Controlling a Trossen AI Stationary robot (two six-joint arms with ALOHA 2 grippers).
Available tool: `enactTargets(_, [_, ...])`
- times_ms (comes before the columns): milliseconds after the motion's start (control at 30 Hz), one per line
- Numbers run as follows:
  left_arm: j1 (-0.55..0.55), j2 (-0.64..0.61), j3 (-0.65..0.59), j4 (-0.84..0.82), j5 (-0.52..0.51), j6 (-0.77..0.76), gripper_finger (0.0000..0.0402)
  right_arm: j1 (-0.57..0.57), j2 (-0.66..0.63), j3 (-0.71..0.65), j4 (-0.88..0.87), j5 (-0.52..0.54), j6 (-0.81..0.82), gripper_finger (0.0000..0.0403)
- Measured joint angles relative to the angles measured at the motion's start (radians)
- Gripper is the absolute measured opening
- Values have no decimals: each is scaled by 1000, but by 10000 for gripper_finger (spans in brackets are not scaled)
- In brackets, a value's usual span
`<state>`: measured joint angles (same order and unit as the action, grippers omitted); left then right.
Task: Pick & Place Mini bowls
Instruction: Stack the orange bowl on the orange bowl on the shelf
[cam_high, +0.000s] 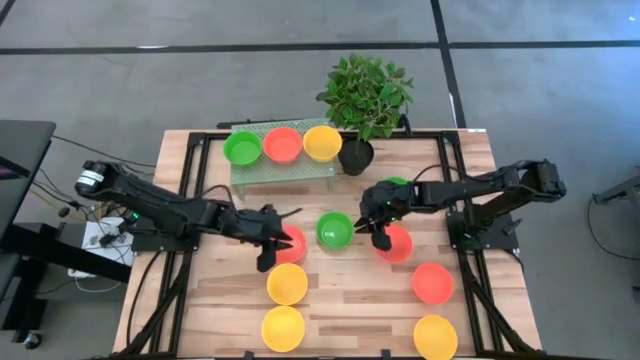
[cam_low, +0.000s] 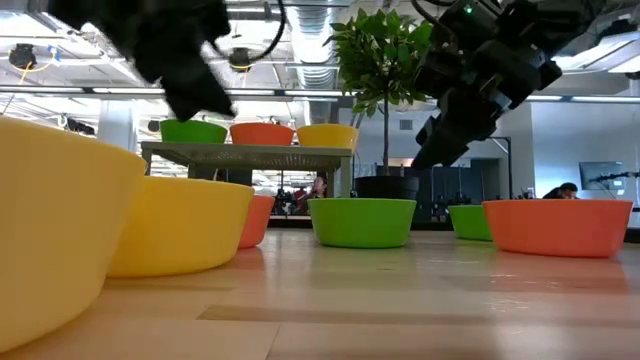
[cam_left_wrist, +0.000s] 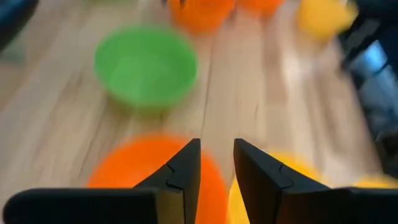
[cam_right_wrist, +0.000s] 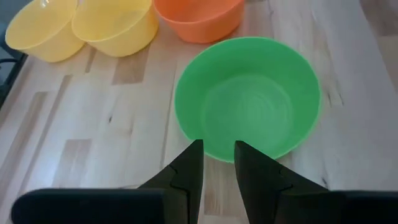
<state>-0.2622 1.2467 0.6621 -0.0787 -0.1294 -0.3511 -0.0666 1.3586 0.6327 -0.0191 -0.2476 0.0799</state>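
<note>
Low view: both end effectors cropped; left end effector (cam_left_wrist: 216, 171), right end effector (cam_right_wrist: 217, 163) slightly parted, empty.

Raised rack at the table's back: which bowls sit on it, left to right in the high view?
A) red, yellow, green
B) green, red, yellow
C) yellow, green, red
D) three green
B: the rack carries a green bowl, a red bowl and a yellow bowl, in that order.

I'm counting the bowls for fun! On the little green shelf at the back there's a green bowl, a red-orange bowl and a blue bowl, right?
Almost. The third bowl on the green shelf is yellow, not blue. The high view shows a green bowl, a red-orange bowl and a yellow bowl in a row there.
</note>
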Motion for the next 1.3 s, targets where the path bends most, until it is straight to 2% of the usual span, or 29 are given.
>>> enactTargets(133, [-48, -10, -1, -137, 13, 35, 97, 0, 0, 0, -1, -24, 0, 86])
enactTargets(267, [-136, -1, -24, -148, 16, 192, 97, 0, 0, 0, -2, -45, -23, 86])
enactTargets(367, [-180, 0, -45, -151, -47, 236, 97, 0, 0, 0, 6, -44, -29, 86])
enactTargets(467, [-184, 2, -57, -151, -99, 238, 97, 0, 0, 0, 5, -44, -27, 86])
enactTargets(767, [-181, 87, -57, -149, -107, 270, 97, 2, 0, 0, 5, -44, -27, 86])
enactTargets(967, [-172, 145, -57, -145, -159, 327, 95, 2, 0, 0, 6, -44, -27, 86])
enactTargets(1067, [-166, 142, -57, -145, -158, 329, 76, 2, 0, 0, 5, -44, -27, 86])
enactTargets(1200, [-153, 122, -56, -144, -115, 327, 15, 2, 0, 0, 5, -43, -27, 86])
enactTargets(1300, [-153, 95, -56, -143, -99, 313, 10, 2, 0, 0, 5, -43, -27, 86])
